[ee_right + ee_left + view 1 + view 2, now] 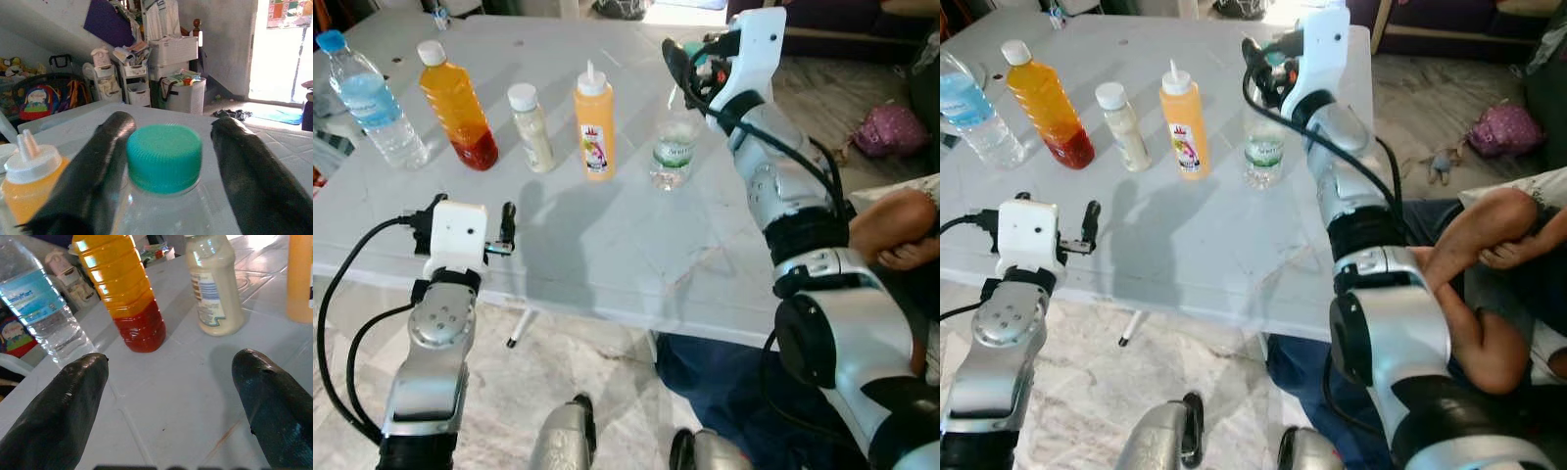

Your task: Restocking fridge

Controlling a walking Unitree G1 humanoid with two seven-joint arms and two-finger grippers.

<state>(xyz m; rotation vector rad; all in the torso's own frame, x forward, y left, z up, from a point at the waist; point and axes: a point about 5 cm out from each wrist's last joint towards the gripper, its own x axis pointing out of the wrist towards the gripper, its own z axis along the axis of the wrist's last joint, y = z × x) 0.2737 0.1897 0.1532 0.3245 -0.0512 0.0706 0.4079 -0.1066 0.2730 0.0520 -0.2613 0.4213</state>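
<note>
Five bottles stand in a row on the white table [607, 245]: a large water bottle [372, 103] with a blue cap, an orange-and-red juice bottle [460, 108], a cream bottle [530, 129], an orange squeeze bottle [594, 122] and a small clear water bottle [674, 157]. My right gripper [173, 122] is open at the small bottle's top, one finger on each side of its green cap [164, 156]. My left gripper [171, 367] is open and holds nothing. It hovers low over the table's front edge, facing the juice bottle [127, 293] and the cream bottle [212, 284].
A person sits close on my right, a bare knee and a hand [901, 230] beside my right arm. A purple bag [891, 127] lies on the floor beyond. The table's leg [521, 328] stands under its front edge. My own legs show below.
</note>
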